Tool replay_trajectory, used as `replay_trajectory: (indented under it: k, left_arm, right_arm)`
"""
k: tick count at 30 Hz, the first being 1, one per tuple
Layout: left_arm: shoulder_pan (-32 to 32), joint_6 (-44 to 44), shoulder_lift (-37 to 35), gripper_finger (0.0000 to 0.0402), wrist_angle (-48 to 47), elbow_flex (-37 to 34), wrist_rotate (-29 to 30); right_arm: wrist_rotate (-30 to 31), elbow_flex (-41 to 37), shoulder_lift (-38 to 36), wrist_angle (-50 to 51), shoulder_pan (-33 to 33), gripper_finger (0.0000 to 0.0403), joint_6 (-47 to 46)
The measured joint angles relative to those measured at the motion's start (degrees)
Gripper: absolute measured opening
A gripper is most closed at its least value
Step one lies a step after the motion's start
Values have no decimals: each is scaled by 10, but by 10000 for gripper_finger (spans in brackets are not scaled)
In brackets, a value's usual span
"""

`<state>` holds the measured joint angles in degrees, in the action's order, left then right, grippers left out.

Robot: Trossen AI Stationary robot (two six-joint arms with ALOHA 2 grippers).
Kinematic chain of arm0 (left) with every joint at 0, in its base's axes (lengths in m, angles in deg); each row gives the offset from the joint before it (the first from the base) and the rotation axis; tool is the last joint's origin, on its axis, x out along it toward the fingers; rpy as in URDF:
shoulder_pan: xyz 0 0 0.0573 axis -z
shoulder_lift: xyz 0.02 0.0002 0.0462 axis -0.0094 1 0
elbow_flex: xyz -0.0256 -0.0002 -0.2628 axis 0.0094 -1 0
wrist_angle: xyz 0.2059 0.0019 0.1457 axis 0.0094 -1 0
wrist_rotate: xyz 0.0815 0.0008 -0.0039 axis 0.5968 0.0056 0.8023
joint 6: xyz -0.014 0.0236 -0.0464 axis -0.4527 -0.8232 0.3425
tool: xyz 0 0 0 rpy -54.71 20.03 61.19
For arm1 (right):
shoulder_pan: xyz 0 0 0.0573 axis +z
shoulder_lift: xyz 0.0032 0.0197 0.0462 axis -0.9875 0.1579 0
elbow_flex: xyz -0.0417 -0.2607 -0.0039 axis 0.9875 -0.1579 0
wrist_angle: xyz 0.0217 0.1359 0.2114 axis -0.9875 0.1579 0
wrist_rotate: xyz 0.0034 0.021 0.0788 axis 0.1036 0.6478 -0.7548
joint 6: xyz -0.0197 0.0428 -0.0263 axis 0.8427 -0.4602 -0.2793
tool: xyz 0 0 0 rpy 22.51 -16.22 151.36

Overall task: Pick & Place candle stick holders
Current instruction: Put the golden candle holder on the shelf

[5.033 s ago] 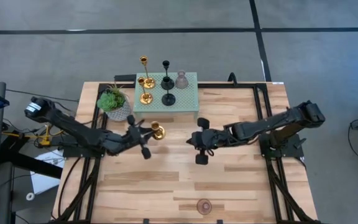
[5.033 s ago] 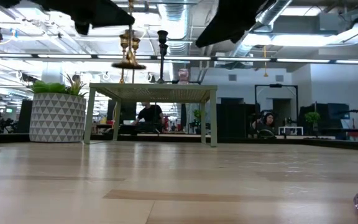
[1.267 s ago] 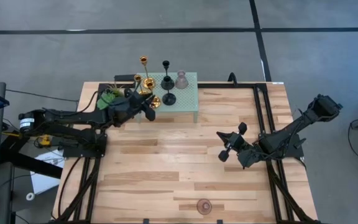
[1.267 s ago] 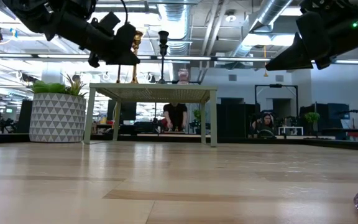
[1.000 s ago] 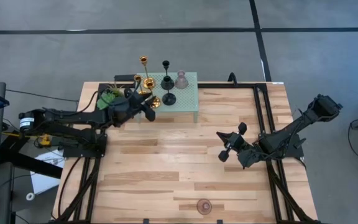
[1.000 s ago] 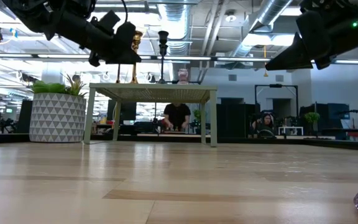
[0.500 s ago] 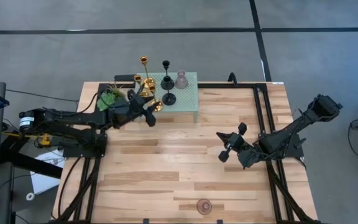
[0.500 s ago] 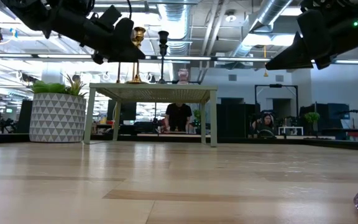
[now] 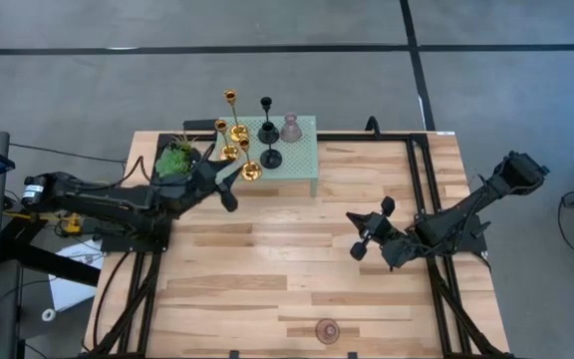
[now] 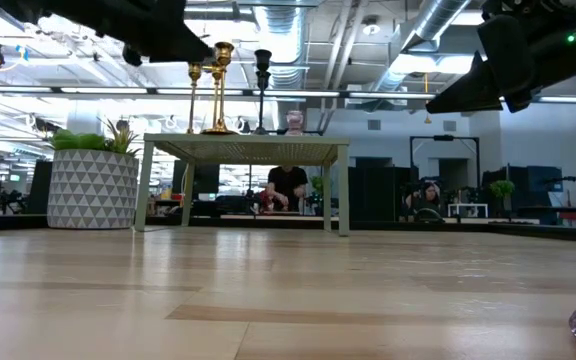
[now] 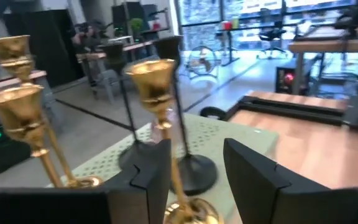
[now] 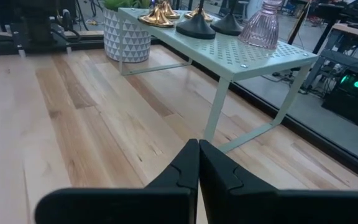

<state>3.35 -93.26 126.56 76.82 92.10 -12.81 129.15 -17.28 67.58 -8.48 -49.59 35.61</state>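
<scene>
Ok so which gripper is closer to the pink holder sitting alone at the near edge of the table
The right gripper. It hangs above the table's middle-right, up and to the right of the pink holder. The left gripper is farther, at the green shelf on the far-left side.

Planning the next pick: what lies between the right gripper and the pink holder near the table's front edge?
Bare wood only, per the high view: right gripper, pink holder.

Dark left arm stretched high across the table's left side, left two-finger gripper [image 9: 229, 185] with fingers parted, dark right arm folded at the right, right two-finger gripper [image 9: 366, 235] pressed closed
</scene>
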Motion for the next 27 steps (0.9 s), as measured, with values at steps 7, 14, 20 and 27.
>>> replay_trajectory:
  k: [7,14,20,27]
  left_arm:
    - [41,1,9,119,-8,0,-11]
    - [29,18,68,23,-9,0,-15]
    - [13,44,114,7,-6,0,-16]
    - [-9,75,134,5,-5,0,-39]
  right_arm:
    - [0,0,0,-2,0,0,0]
    - [0,0,0,-9,0,0,0]
    - [0,0,0,-9,0,0,1]
    - [0,0,0,-9,0,0,1]
